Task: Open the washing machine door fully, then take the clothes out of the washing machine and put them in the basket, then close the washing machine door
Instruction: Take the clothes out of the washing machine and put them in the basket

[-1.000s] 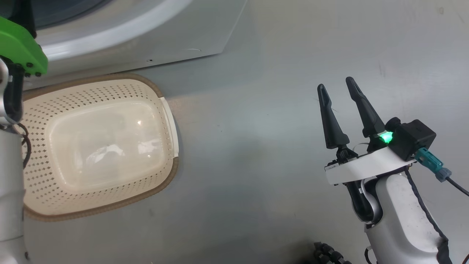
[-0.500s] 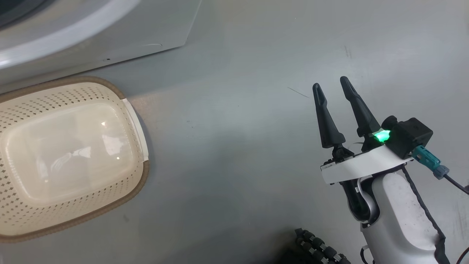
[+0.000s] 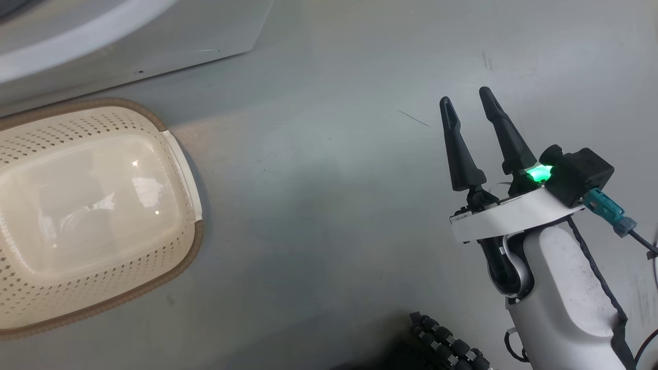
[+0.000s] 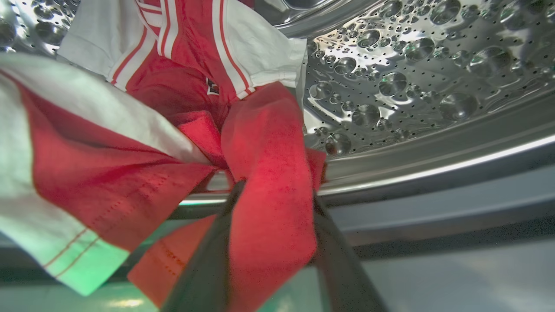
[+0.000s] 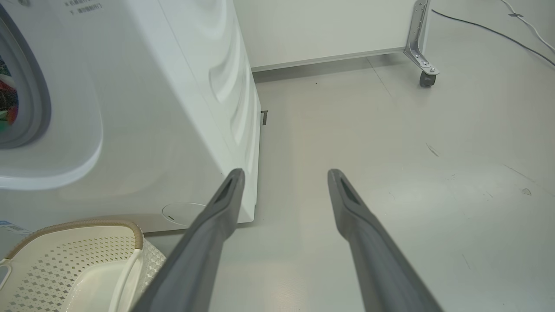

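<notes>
- While the clothes [image 4: 173,86] lie inside the washing machine [image 4: 412,78], the left claw [image 4: 276,193] straddles a red fold; whether it pinches, cannot tell.
- Over the floor [image 3: 318,180], the right claw [image 3: 465,96] gapes open, well apart from the basket [image 3: 191,251].

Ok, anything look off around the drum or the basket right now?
Nothing stands out. The clothes lie bunched at the lip of the drum, a red fold between the fingers of the left gripper. The basket sits upright and empty on the floor; the right gripper hangs open above the floor.
</notes>
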`<state>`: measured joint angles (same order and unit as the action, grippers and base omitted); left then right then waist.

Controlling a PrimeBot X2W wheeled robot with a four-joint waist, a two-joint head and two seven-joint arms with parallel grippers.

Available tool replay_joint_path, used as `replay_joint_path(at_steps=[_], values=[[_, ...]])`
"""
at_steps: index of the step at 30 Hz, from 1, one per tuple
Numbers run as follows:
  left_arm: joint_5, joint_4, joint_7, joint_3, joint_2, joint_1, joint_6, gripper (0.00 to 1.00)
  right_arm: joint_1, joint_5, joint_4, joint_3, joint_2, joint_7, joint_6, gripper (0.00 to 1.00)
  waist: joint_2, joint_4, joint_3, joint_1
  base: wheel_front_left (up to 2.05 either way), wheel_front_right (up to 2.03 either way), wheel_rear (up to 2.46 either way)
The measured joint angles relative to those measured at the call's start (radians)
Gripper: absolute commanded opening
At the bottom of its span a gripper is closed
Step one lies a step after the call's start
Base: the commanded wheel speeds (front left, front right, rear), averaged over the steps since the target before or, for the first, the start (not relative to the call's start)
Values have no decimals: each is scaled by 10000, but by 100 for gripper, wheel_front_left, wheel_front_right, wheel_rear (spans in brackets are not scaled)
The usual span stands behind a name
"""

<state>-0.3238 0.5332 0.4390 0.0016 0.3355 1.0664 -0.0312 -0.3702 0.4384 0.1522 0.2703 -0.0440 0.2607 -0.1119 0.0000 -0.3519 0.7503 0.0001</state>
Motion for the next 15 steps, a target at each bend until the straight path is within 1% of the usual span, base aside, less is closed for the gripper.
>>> replay_joint_path(at_steps=[8,15], values=[[35,96,-113,-33,-12,177,-36,0,-124,-8,31,-77,-2,0,0,100,0,82,11,0,0,0,0],[84,165,-932,-90,-293,174,-84,0,-125,-192,153,-245,-4,0,2,100,0,297,-98,0,0,0,0]])
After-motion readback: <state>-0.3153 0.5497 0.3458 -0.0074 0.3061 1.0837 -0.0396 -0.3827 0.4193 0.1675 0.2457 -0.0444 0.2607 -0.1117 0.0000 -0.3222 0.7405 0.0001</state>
